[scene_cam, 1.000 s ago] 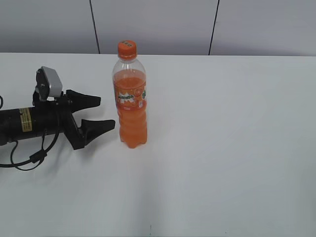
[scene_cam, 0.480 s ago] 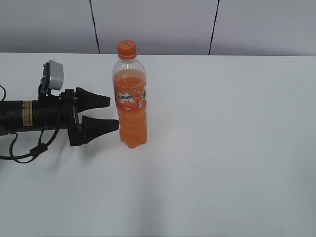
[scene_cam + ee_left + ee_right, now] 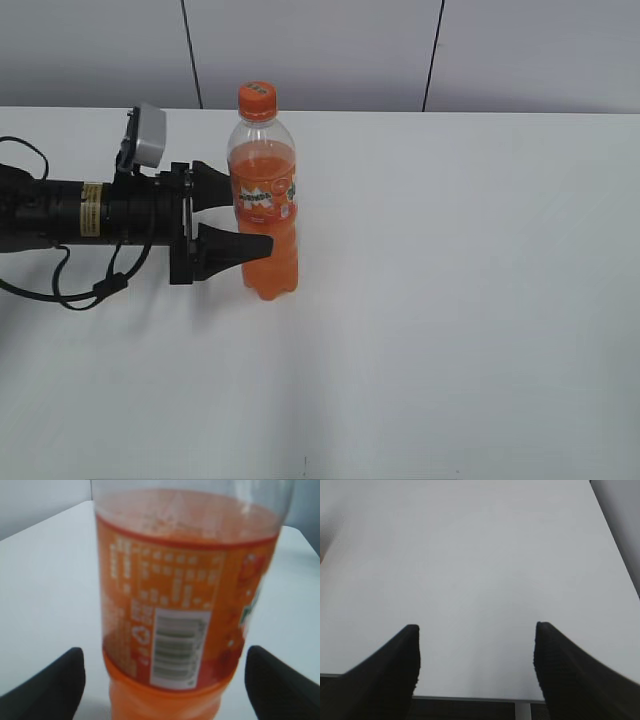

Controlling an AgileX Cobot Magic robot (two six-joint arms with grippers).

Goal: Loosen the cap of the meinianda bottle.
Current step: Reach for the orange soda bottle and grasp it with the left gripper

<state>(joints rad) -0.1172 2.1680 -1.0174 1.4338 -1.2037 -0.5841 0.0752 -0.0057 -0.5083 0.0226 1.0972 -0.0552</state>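
Observation:
The meinianda bottle (image 3: 266, 205) stands upright on the white table, full of orange drink, with its orange cap (image 3: 256, 98) on top. My left gripper (image 3: 250, 212) reaches in level from the left and is open, one finger on each side of the bottle's labelled middle. In the left wrist view the bottle (image 3: 170, 580) fills the frame between the two black fingertips (image 3: 60, 680), with a gap on both sides of the left gripper (image 3: 163, 655); the cap is out of that view. My right gripper (image 3: 477, 629) is open over bare table, nothing between its fingers, and it is outside the exterior view.
The white table (image 3: 450, 300) stretches to the right of and in front of the bottle. A grey panelled wall (image 3: 320, 50) runs behind its far edge. The left arm's cable (image 3: 60, 290) hangs in a loop above the table at the left.
My left gripper has moved right and slightly up, from beside the bottle to straddling its middle, still open. The bottle has not moved.

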